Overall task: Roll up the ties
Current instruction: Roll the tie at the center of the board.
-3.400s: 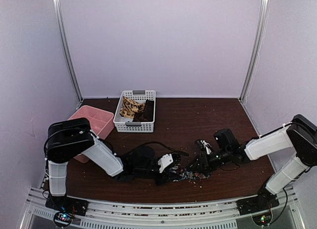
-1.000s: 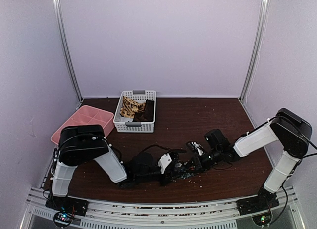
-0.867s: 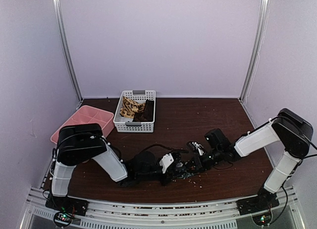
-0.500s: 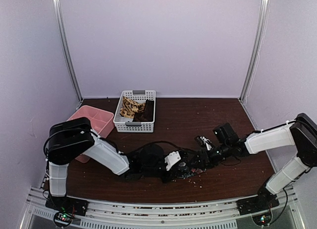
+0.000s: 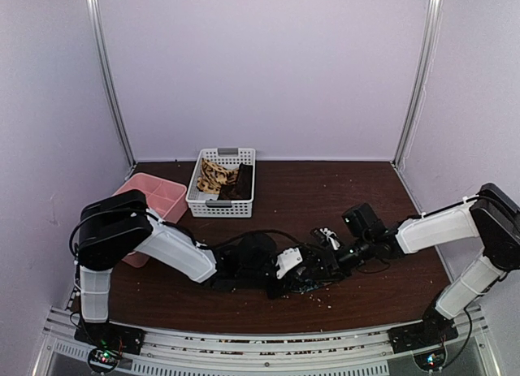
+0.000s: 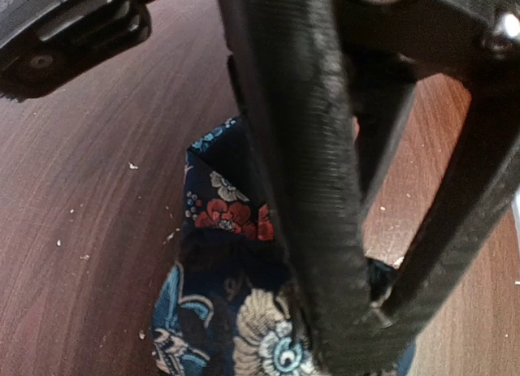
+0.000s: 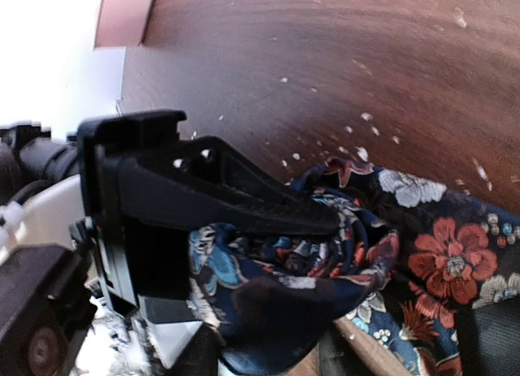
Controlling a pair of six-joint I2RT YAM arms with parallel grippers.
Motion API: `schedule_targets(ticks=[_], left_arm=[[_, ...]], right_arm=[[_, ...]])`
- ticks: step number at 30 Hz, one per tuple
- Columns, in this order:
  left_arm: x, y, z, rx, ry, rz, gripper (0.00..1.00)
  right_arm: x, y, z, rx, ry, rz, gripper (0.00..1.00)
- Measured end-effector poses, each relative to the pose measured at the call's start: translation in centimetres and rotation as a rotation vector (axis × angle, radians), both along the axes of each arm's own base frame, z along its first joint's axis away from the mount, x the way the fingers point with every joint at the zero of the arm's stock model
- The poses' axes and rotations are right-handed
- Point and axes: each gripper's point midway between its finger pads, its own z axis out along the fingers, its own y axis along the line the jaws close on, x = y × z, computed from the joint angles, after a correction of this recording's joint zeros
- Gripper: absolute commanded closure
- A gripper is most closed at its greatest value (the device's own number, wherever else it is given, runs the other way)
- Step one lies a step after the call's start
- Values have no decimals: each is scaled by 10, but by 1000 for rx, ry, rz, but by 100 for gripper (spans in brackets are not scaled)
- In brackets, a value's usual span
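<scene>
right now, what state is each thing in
floral tie, partly rolled, one end flat
left tool, shut on the floral tie
right tool, at the tie, open or shut unclear
tan tie, bunched in the white basket
dark brown tie, in the basket beside it
pink tray, upright, partly hidden

The left hand [image 5: 301,269] has barely moved along the tabletop [image 5: 357,199] and still sits to the right of the white basket [image 5: 221,183], with the left arm [image 5: 183,258] stretched out. The right hand [image 5: 319,258] has also barely moved and stays at the tie next to the left hand. The floral tie [image 5: 313,285] has bunched tighter beneath them.
</scene>
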Motion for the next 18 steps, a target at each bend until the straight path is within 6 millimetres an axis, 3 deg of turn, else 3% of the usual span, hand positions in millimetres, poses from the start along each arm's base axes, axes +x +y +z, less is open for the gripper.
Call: schedule_targets(ticks=[2, 5, 6, 13, 18], left_arm=[[0, 0, -1, 3, 0, -1, 73], [-1, 2, -2, 2, -1, -1, 71], [-1, 2, -2, 0, -3, -1, 70], [0, 6, -1, -33, -40, -8, 30], [0, 24, -8, -39, -71, -7, 24]], right_arm=[[1, 1, 1, -1, -10, 8, 92], [4, -1, -1, -8, -6, 11, 100], [4, -1, -1, -7, -4, 10, 100], [10, -6, -4, 11, 2, 10, 100], [14, -7, -7, 31, 0, 10, 100]])
